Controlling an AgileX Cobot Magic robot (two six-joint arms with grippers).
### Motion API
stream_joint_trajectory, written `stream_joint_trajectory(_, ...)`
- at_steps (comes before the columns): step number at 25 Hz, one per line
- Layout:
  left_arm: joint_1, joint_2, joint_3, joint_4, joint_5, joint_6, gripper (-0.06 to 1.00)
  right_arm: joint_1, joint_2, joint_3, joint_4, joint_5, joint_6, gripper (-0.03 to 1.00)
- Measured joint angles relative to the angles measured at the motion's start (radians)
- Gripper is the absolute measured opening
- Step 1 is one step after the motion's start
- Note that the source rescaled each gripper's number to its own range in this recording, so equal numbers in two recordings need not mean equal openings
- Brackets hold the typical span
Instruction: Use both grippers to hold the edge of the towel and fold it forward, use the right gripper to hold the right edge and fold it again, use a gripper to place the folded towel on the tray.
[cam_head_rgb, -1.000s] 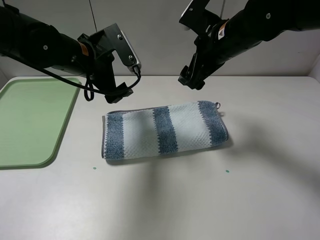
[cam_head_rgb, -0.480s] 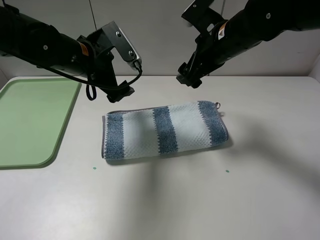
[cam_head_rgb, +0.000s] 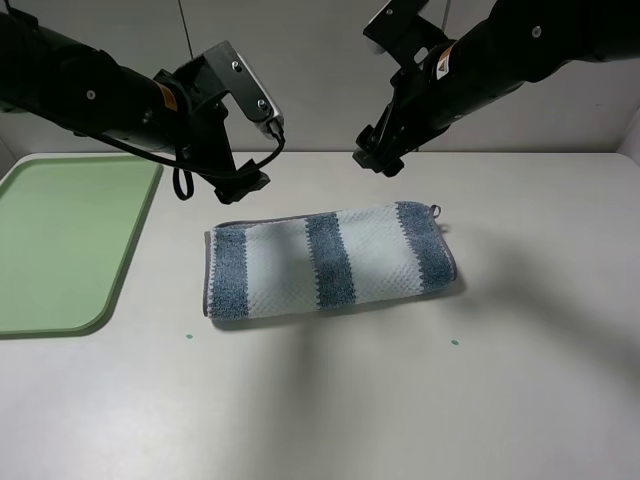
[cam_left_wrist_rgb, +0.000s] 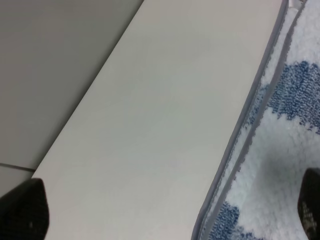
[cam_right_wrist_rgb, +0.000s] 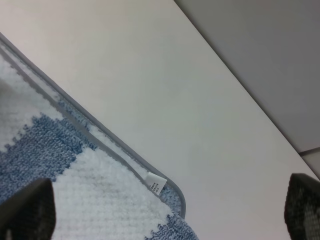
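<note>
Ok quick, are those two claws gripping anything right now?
Left gripper: open, holding nothing.
Right gripper: open, holding nothing.

You have a pale off-white table (cam_head_rgb: 330, 420) meeting a plain grey wall (cam_head_rgb: 310, 70) at its far edge; the wall shows two vertical seams (cam_head_rgb: 184, 30), and soft shadows cross the tabletop.

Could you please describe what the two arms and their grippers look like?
The left gripper and right gripper are bulky and matte black. The left one carries a grey plate with screws, an orange label and a looping black cable. The right one bears a small white sticker.
</note>
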Motion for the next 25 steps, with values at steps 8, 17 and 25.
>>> stream_joint_trajectory(8, 0.000, -0.007, 0.000, 0.000, 0.058, -0.067, 1.00, 0.000, 0.000, 0.000, 0.000, 0.001, 0.015, 1.00)
stream_joint_trajectory(17, 0.023, -0.157, 0.000, 0.000, 0.281, -0.083, 1.00, 0.000, 0.000, 0.000, 0.000, 0.030, 0.062, 1.00)
stream_joint_trajectory(25, 0.080, -0.369, 0.000, 0.001, 0.605, -0.127, 1.00, 0.000, -0.061, 0.002, 0.005, 0.174, 0.094, 1.00)
